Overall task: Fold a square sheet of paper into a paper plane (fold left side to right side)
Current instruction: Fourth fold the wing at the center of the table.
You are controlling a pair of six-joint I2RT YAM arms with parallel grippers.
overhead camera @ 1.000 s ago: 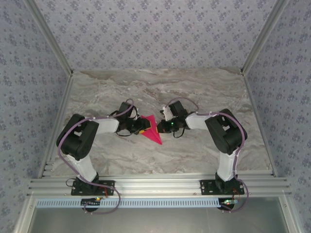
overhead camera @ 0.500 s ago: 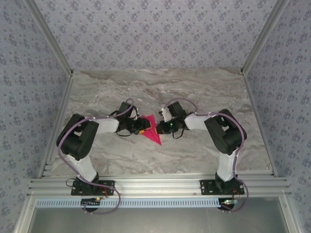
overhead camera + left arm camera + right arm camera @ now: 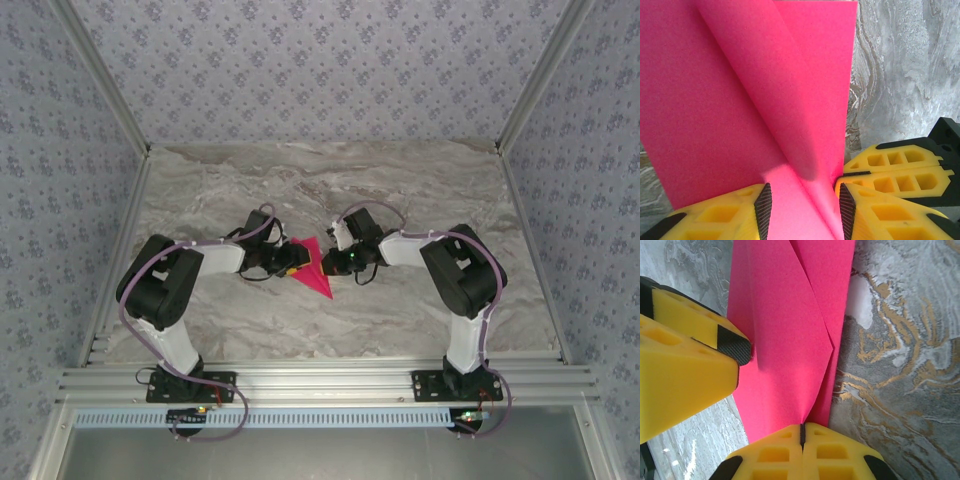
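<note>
The magenta sheet of paper [image 3: 314,266], folded to a pointed paper plane shape, lies on the marble table [image 3: 420,190] between both arms. My left gripper [image 3: 293,262] meets it from the left. Its jaws [image 3: 805,209] stand open, astride a raised crease of the paper [image 3: 765,100], and the ribbed pads [image 3: 763,205] are clear of it. From the right, my right gripper [image 3: 336,262] is shut on the tip of a lifted flap [image 3: 785,335], which runs into the seam between its fingertips [image 3: 802,429]. The right gripper's yellow fingers [image 3: 895,172] sit close beside the left gripper's.
Aluminium frame posts [image 3: 525,100] and patterned walls bound the table at the sides and back. A rail [image 3: 320,380] carrying both arm bases runs along the near edge. Bare marble [image 3: 900,365] lies to the right of the paper.
</note>
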